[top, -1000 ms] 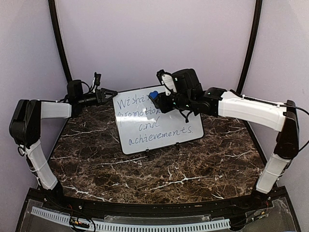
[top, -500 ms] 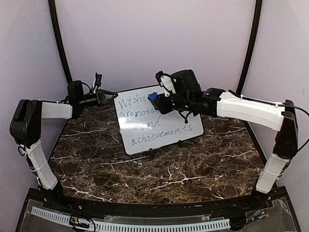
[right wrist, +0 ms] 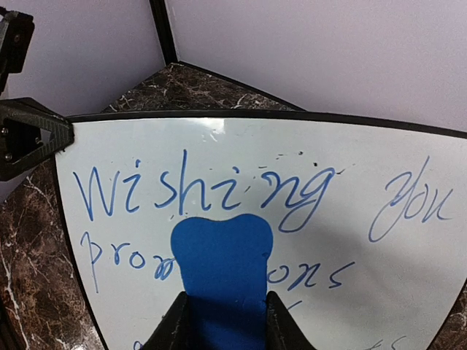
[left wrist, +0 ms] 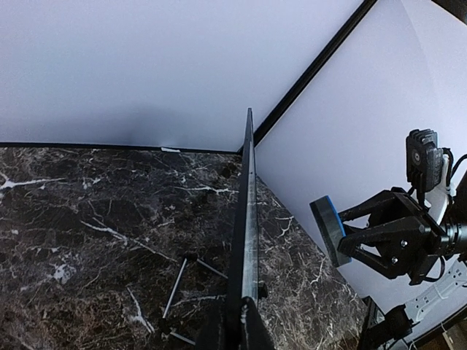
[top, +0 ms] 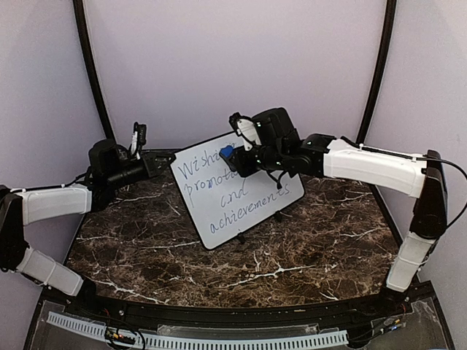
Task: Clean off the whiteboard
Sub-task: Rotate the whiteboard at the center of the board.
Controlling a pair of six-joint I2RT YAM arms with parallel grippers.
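- Whiteboard (top: 237,189), small, white and black-framed, covered in blue handwriting, stands tilted on a thin black wire stand (left wrist: 177,284) on the dark marble worktop (top: 219,266), past centre toward twelve o'clock.
- Left fingers (top: 159,162) are clamped on its nine o'clock edge, turning it.
- Right fingers (right wrist: 177,324) grip a blue eraser block (right wrist: 221,259) just off the face at eleven o'clock, over "Wishing".
- Step, as I judge it: adjusting the board's angle before wiping. Next, open the left fingers and let go of the board.
- Likely hindrance: the stand may skid under pressure.
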